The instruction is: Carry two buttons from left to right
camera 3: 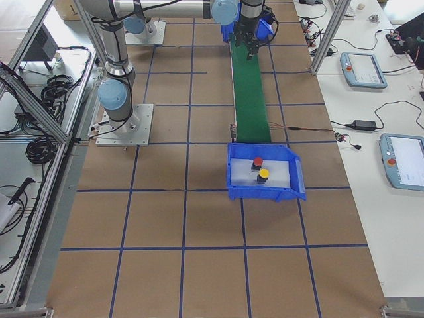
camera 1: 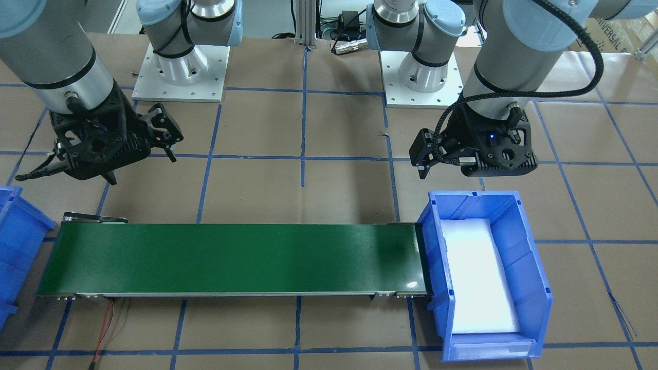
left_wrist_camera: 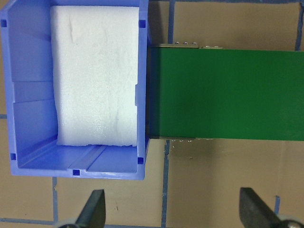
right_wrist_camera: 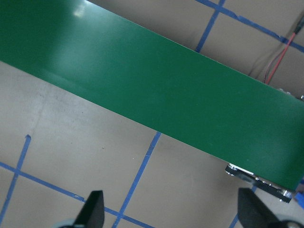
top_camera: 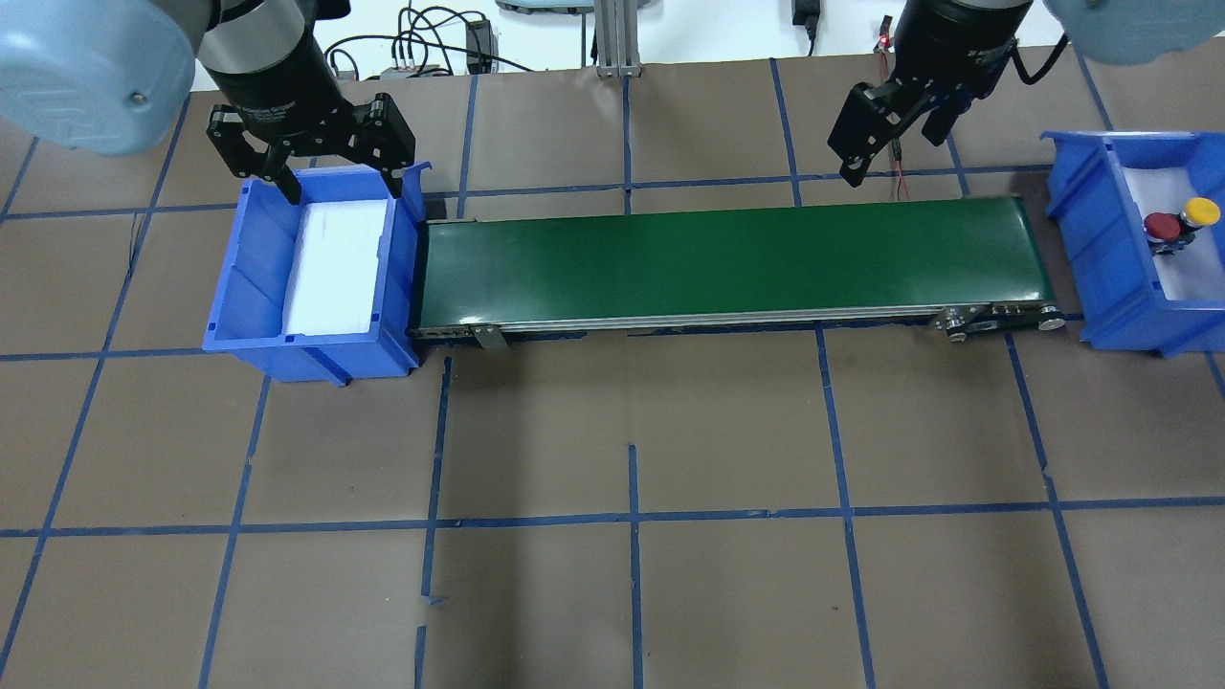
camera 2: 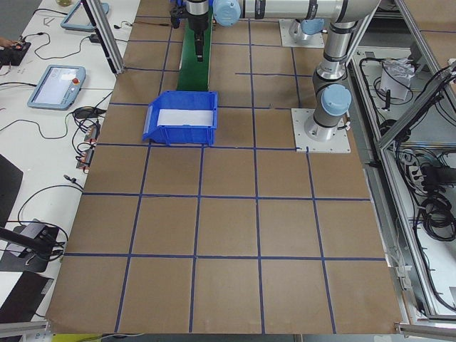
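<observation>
Brown paper taped into a blue grid covers the worktop (top_camera: 632, 574). The red button (top_camera: 1162, 227) and yellow button (top_camera: 1199, 211) stand close together on white foam (top_camera: 1144, 187) in the right bin (top_camera: 1101, 277), at the worktop's right edge beyond the green belt (top_camera: 727, 258). They look light and rigid. The domed caps are probably slippery, so the square bases seem the surer hold. The left tool (left_wrist_camera: 175, 211) and right tool (right_wrist_camera: 173, 211) gape wide, both empty. The front-facing view crops that bin and shows no buttons; the right-side view shows both. The left wrist view shows the left bin (left_wrist_camera: 28, 95) holding only its pad (left_wrist_camera: 95, 76).
</observation>
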Controlling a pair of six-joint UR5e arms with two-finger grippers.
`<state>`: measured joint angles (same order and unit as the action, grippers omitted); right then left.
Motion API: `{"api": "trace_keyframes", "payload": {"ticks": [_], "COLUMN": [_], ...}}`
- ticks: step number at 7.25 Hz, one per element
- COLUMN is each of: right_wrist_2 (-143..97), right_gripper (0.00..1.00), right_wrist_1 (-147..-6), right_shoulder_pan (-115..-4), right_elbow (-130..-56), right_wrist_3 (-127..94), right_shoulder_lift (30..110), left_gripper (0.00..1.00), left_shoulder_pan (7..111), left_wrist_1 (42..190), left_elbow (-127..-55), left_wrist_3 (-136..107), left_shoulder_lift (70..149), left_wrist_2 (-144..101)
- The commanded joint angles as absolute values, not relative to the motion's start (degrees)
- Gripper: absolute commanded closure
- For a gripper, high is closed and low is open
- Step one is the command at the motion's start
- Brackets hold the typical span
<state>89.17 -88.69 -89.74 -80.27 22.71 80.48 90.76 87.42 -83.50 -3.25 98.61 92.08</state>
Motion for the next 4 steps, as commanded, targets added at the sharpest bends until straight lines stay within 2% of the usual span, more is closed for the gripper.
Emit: {"api": "trace_keyframes", "payload": {"ticks": [1, 4], "right_wrist_2": [89.74, 89.56], "right_gripper": [0.0, 0.0], "right_wrist_1": [-89.03, -89.03], "right_shoulder_pan": [-91.66, -92.2], "right_elbow": [-79.9, -79.89], "right_wrist_3": [7.34, 7.12], "right_shoulder_lift": [80.33, 80.16], "left_gripper": [0.0, 0.0], "left_shoulder_pan": [90.79, 90.79], "left_wrist_1": [87.45, 87.36], "left_elbow": [-83.5, -83.5], "left_wrist_3": [-3.25, -3.25], "left_shoulder_lift": [98.61, 98.61], "left_wrist_2": [92.11, 92.11]}}
